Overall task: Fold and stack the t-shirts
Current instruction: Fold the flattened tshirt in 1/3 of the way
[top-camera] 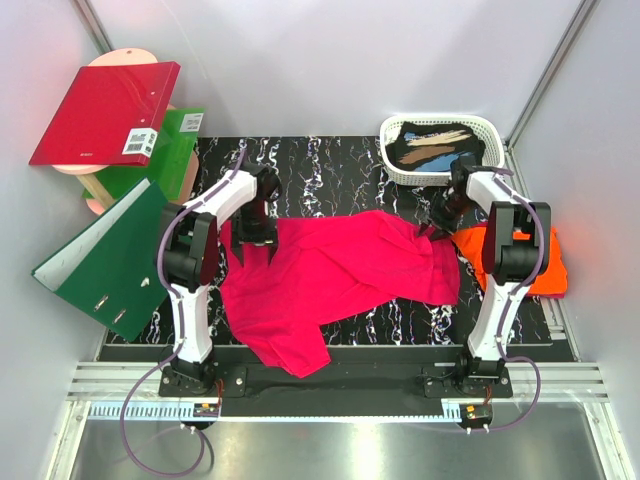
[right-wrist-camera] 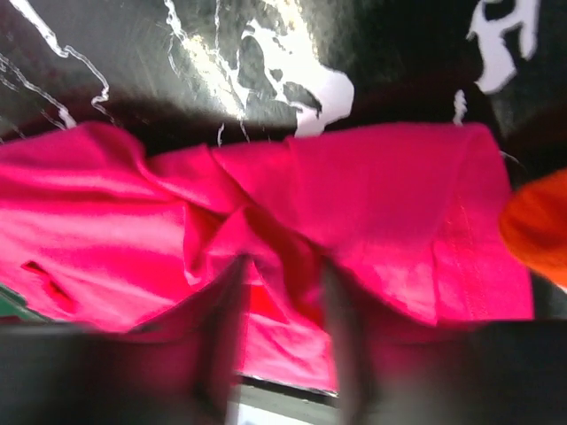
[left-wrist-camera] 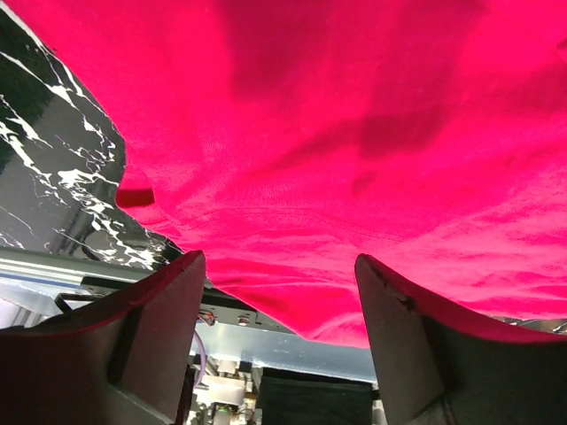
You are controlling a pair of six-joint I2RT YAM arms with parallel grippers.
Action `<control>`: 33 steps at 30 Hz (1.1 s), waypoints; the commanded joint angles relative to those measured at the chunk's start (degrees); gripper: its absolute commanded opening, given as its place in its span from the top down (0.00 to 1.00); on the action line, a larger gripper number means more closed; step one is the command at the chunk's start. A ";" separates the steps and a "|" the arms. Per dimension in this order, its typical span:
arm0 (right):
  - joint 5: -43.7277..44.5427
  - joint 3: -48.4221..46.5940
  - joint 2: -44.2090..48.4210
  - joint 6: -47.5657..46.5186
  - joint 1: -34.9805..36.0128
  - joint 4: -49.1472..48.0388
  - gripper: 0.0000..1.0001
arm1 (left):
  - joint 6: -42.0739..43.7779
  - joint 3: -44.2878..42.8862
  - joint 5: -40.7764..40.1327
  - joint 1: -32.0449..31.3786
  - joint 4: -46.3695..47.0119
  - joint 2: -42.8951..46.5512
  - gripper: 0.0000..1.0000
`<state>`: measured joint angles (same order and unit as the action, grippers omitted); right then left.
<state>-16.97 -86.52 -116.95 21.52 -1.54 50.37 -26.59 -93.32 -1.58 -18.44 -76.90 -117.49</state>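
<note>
On the marbled table (top-camera: 330, 165), your left gripper (left-wrist-camera: 276, 266) hangs spread over the rumpled magenta t-shirt (top-camera: 340, 270); your right gripper (right-wrist-camera: 283, 270) (blurred, grip untellable) could pinch one wrinkle, bunching it.

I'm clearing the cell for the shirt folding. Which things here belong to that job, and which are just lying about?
Job: magenta-pink cloth t-shirt, spread out; bright orange cloth t-shirt.
Lying about: stiff red ring binder; open green ring binder; white plastic basket.
</note>
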 commanded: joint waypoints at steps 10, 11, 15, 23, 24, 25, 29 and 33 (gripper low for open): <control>2.36 -4.97 -0.39 -1.04 -0.13 -1.15 1.00 | -4.26 -6.61 -7.64 -0.46 -6.85 -4.50 1.00; 4.04 -4.97 -0.04 -0.87 -0.13 -1.15 1.00 | -4.26 -7.83 -8.77 -0.46 -7.38 -5.63 1.00; 12.65 -5.85 1.45 0.01 -0.22 -2.03 1.00 | -4.35 -9.95 -10.81 -0.81 -9.23 -7.84 1.00; 18.27 -13.49 -0.04 0.72 -0.22 -5.89 1.00 | -4.87 -10.04 -12.21 -1.51 -10.20 -8.54 1.00; 19.51 -14.11 -0.38 0.54 -0.22 -6.16 1.00 | -4.88 -9.95 -12.21 -1.43 -10.20 -8.46 1.00; 20.13 -14.90 -0.74 0.46 -0.22 -6.42 1.00 | -5.05 -9.69 -12.30 -1.60 -10.28 -8.37 1.00; 21.36 -17.71 -3.89 0.10 -0.22 -6.42 1.00 | -5.23 -9.86 -12.83 -1.69 -10.63 -8.19 1.00; 23.82 -20.00 -7.32 -1.12 -0.39 -5.29 1.00 | -5.05 -10.13 -13.18 -1.69 -11.25 -8.19 1.00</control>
<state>2.09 -103.22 -120.29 21.39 -1.56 44.99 -31.05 -101.60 -12.64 -19.86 -76.84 -125.89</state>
